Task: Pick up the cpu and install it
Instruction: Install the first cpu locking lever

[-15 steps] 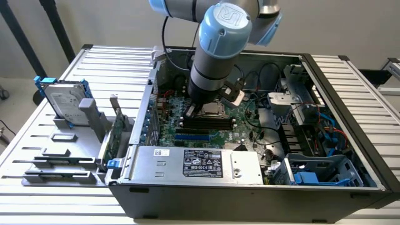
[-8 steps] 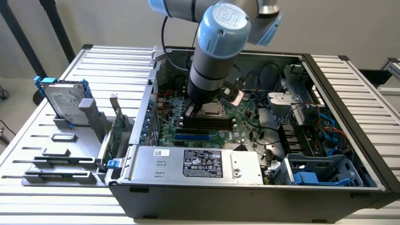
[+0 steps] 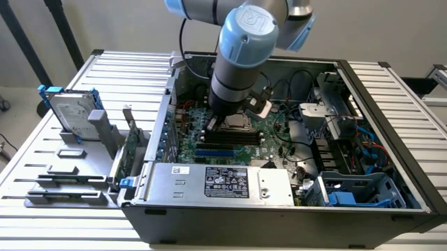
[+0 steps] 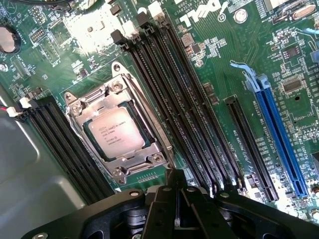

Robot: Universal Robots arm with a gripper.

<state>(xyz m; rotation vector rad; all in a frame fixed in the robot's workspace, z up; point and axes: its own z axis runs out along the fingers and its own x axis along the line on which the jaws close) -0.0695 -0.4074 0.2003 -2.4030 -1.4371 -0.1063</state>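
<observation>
Claw: gripper (image 4: 178, 199) with its black fingers drawn together and nothing between them; it hangs over the motherboard (image 4: 219, 59), just off the socket frame's near corner.
Arm: in the exterior view the grey and blue arm (image 3: 241, 57) reaches down into the open computer case (image 3: 391, 157), its lower end over the middle of the board.
Cpu place: the cpu (image 4: 117, 134) lies inside the socket (image 4: 115, 130), at about 10 o'clock from the fingers in the wrist view. In the exterior view the socket (image 3: 236, 123) sits at about 3 o'clock from the arm's lower end.
Cpu look: small flat square with a dull silver top bearing faint printed lines; a dark border runs round it inside the bright metal frame. It looks level and square to the frame, not tilted.
Neighbours: long black memory slots (image 4: 174, 104) run on both sides of the socket; a blue slot (image 4: 279, 134) lies well apart at 3 o'clock.
Step in hand: by my judgement the chip is already placed and let go, so the installing part looks done or nearly so.
Call of the next move: I judge any motion near the socket needs a straight, clean path so the fingers do not brush the frame or nudge the chip.
Doubt: whether the socket's frame is latched I cannot tell.
</observation>
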